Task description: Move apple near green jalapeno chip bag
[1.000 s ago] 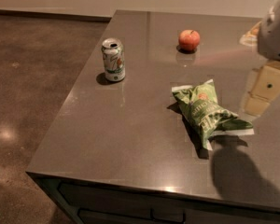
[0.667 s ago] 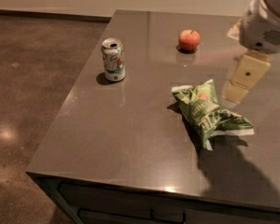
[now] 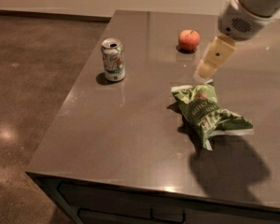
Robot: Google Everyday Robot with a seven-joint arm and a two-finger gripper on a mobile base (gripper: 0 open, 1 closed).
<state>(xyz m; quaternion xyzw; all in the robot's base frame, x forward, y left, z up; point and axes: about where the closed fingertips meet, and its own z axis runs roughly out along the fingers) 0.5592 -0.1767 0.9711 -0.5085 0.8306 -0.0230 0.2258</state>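
The small red-orange apple [image 3: 189, 39] sits on the grey table [image 3: 130, 125] at the far middle. The crumpled green jalapeno chip bag [image 3: 207, 113] lies nearer the front, to the right of centre. My gripper [image 3: 204, 73] hangs from the white arm at the upper right. It is above the table between the apple and the far end of the bag, to the right of the apple and touching neither. It holds nothing that I can see.
A white-green soda can [image 3: 113, 59] stands upright near the table's left edge. The table's left and front edges drop to a brown floor [image 3: 32, 101]. The arm's shadow falls on the table in front of the bag.
My gripper has moved left and toward the far side, from beside the bag's right end to a spot just right of the apple. The apple, bag and can have not moved.
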